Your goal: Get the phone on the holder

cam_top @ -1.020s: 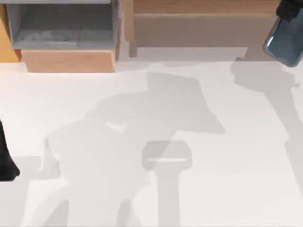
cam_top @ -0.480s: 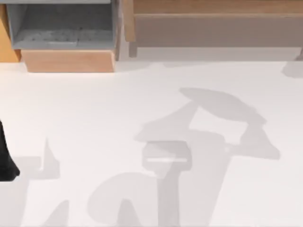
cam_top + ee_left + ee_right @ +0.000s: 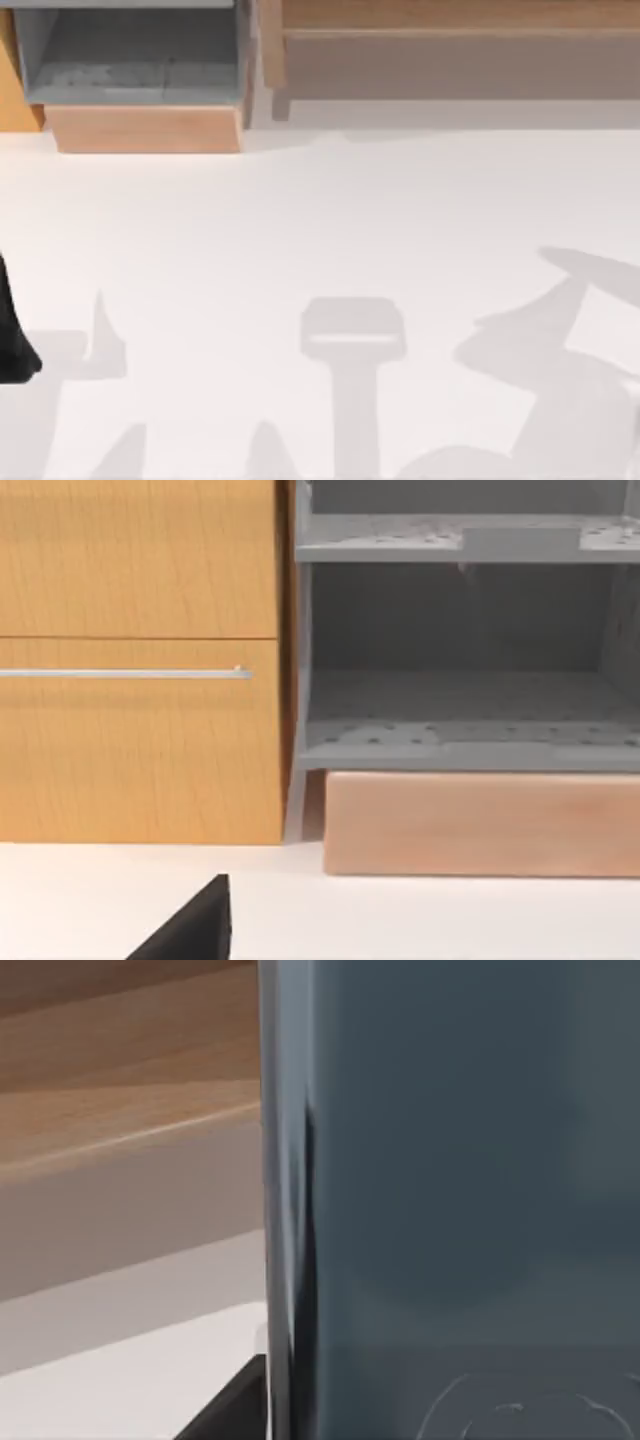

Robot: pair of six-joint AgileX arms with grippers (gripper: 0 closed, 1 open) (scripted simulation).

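One flat slab, the phone (image 3: 450,1190), stood upright right against the right wrist camera, its blue-grey glass smooth and glossy with a thin pale rim down one edge. Whether the right gripper's fingers clamped it could not be told. Beyond it lay the white table (image 3: 300,220) and a wood-grain ledge (image 3: 110,1090). The left arm (image 3: 12,345) sat parked at the table's left edge, facing a grey speckled shelf (image 3: 460,740) beside an orange wooden cabinet (image 3: 140,740).

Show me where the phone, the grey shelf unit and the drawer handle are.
phone (image 3: 450,1190), right wrist view, on its glass face.
grey shelf unit (image 3: 450,745), left wrist view, on its lower shelf.
drawer handle (image 3: 120,673), left wrist view, mid-bar.
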